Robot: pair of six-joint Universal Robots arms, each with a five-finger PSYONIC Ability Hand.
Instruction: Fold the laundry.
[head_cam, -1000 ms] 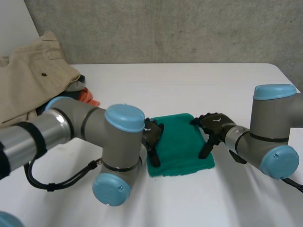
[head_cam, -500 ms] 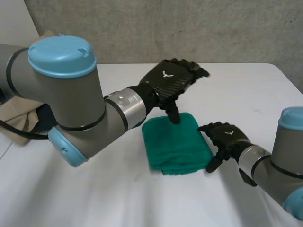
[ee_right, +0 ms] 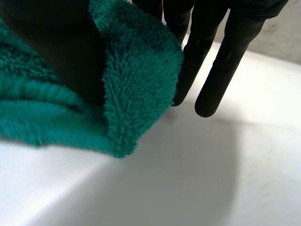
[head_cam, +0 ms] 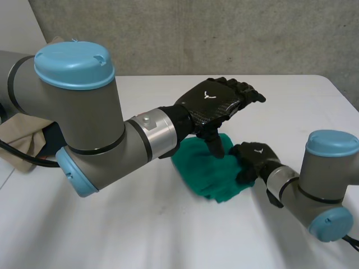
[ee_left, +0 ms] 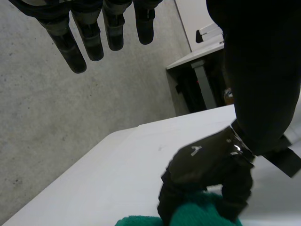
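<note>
Markings: a small white emblem (head_cam: 207, 95) sits on the back of the left robot hand (head_cam: 220, 102). A similar white mark (head_cam: 258, 149) is on the back of the right robot hand (head_cam: 252, 161). Both are too small to read as lettering.

Task item: the green terry towel (head_cam: 203, 171) lies rumpled on the white surface (head_cam: 168, 235), right of centre and toward the near side. In the head view it is bunched rather than flat.

Right robot hand: at the towel's right edge. The right wrist view shows the pile fabric wrapped over the thumb, with the fingers (ee_right: 225, 61) straight on the other side, so the edge is pinched between them. From the left wrist view the same hand sits hunched on top of the green cloth.

Left robot hand: raised over the far part of the towel with the palm down. Its fingers (ee_left: 94, 40) are straight and spread and carry nothing. The thumb points down toward the towel's far edge. Contact there cannot be told.

Other: a beige garment (head_cam: 22, 140) lies at the far left of the surface, partly behind the left arm (head_cam: 84, 123). A grey concrete wall (head_cam: 196, 33) runs behind the surface. The left wrist view shows a white desk with a grey leg (ee_left: 200, 70) beyond the surface.
</note>
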